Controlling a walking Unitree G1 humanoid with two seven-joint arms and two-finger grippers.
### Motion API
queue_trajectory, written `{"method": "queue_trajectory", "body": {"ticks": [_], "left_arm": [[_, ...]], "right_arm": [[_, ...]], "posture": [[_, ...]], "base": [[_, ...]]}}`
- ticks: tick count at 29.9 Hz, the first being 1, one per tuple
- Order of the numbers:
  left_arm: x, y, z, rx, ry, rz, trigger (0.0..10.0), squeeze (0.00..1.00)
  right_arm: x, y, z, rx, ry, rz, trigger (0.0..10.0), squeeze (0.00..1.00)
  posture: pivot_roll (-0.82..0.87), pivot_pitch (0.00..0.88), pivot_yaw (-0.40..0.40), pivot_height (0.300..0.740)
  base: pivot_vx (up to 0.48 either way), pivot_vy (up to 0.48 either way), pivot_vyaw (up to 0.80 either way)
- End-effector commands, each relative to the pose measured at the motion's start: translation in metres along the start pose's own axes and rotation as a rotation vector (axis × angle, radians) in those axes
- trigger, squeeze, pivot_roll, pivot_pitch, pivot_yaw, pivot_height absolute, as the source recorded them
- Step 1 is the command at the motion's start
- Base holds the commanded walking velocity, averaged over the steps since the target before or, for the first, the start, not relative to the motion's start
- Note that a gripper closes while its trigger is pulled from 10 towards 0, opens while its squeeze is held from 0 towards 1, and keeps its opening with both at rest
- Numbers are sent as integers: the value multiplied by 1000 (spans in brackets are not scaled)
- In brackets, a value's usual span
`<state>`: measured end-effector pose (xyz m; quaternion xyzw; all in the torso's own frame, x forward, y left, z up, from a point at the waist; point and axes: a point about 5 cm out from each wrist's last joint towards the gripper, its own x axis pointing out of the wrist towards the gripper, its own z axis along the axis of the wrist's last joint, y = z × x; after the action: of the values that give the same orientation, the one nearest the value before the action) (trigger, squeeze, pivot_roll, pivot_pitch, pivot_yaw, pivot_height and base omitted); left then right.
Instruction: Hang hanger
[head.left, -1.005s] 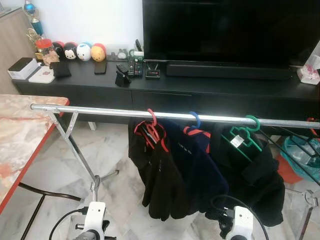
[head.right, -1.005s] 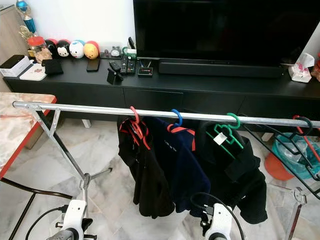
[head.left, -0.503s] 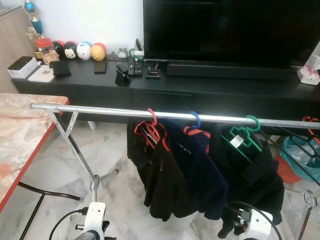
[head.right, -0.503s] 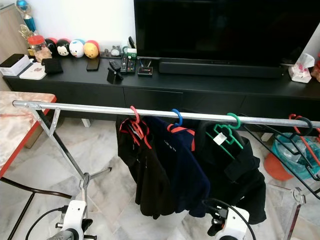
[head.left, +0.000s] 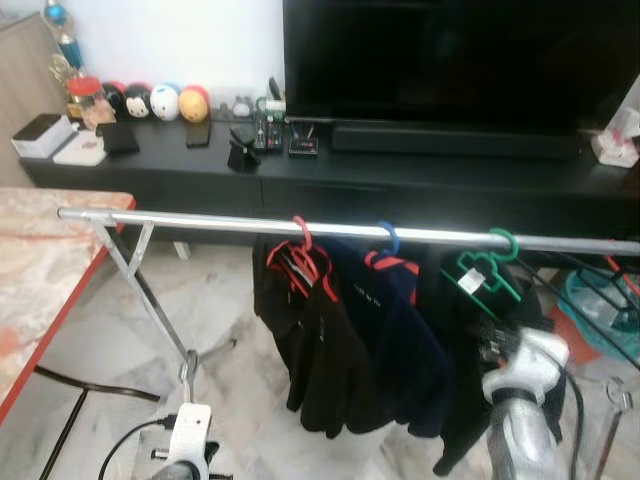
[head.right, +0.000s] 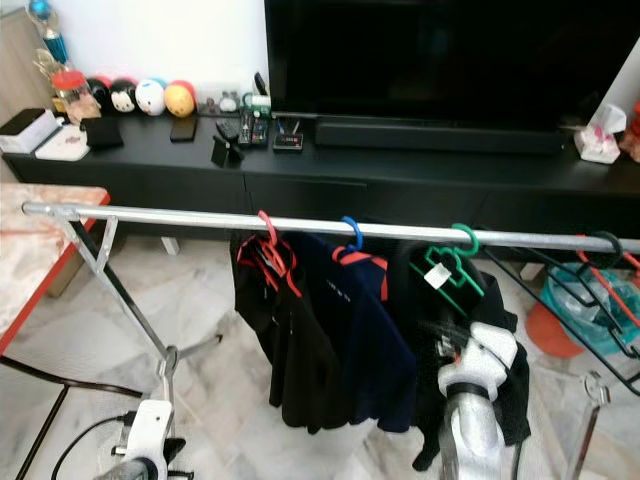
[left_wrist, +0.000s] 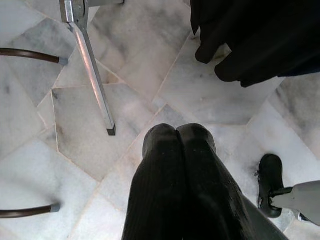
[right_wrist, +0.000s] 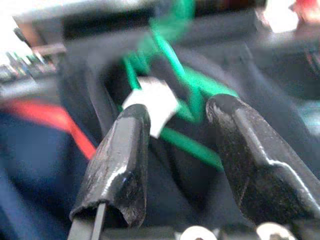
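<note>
The right wrist view is blurred throughout: the green hanger and its white tag are smeared. The clothes rail is cut off at the right edge of the head views, where red and black hangers are cropped. The small items on the TV console include round toys, remote controls and a phone

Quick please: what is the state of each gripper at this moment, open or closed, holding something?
Left gripper: closed, empty, pointing at the floor.
Right gripper: open, empty, in front of the green hanger.
</note>
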<state>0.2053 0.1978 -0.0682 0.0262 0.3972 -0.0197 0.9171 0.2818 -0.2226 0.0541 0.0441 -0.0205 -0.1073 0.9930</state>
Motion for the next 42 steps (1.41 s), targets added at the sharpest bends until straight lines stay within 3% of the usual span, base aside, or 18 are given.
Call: {"method": "queue_trajectory", "body": {"ticks": [1,5,11,23,25,29,33,42], "left_arm": [[0,0,-2,4,16,-4,10000,0],[0,0,0,-8,0,-3,10000,0],[-1,1,-1,-7,-5,-9,10000,0],[0,-2,-1,-29,-7,-25,10000,0],[-1,-2,-2,-29,-5,-24,10000,0],[-1,-1,-3,-25,0,-22,10000,0],[-1,0,-4,-27,1,-23,10000,0],[-2,-1,-7,-39,8,-31,10000,0]], "right_arm": [[-1,0,-6,5,43,-3,10000,0],[7,8,1,16,24,19,10000,0],[11,18,23,7,-95,53,10000,0],[-9,12,6,-20,-25,37,10000,0],[-9,11,13,-40,-61,32,10000,0],[0,17,59,-67,-254,49,10000,0],[2,20,67,-79,-285,54,10000,0],[1,25,62,-78,-257,66,10000,0]], "posture": [[21,0,5,740],[21,0,5,740],[30,0,3,740],[34,0,-7,740],[38,0,-8,740],[33,0,-7,740],[32,0,-8,740],[36,0,-10,740]], "base": [[0,0,0],[0,0,0],[0,0,0],[0,0,0],[0,0,0],[0,0,0],[0,0,0],[82,0,0]]}}
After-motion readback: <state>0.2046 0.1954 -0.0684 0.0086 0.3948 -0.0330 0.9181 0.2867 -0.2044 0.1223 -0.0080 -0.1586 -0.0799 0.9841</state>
